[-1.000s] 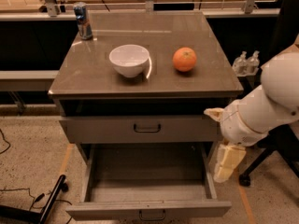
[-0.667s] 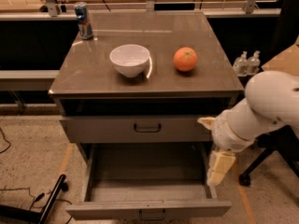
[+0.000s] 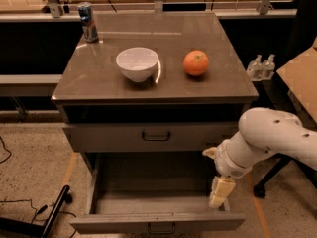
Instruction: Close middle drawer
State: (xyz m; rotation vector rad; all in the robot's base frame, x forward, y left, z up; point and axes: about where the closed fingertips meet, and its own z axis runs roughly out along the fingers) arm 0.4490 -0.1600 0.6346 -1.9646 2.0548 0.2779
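The middle drawer (image 3: 157, 221) is pulled far out at the bottom of the camera view. It is a long empty tray with a low flat front and a small dark loop handle (image 3: 161, 228) at the centre. My gripper (image 3: 219, 194) hangs pointing down from the white arm (image 3: 270, 138). It is over the drawer's right side wall, just behind the right end of the front. It is open and holds nothing. The taller-fronted top drawer (image 3: 156, 136) above sits nearly pushed in.
On the grey cabinet top (image 3: 99, 81) stand a white bowl (image 3: 137, 63), an orange (image 3: 196, 63) and a drink can (image 3: 88, 22). Two small bottles (image 3: 261, 66) stand to the right. A dark chair leg (image 3: 270, 175) is at right, and a black bar (image 3: 54, 212) lies on the floor at left.
The arm has swung left and down, bringing the gripper from beside the cabinet's right edge to over the open drawer's right wall. The drawer has not moved.
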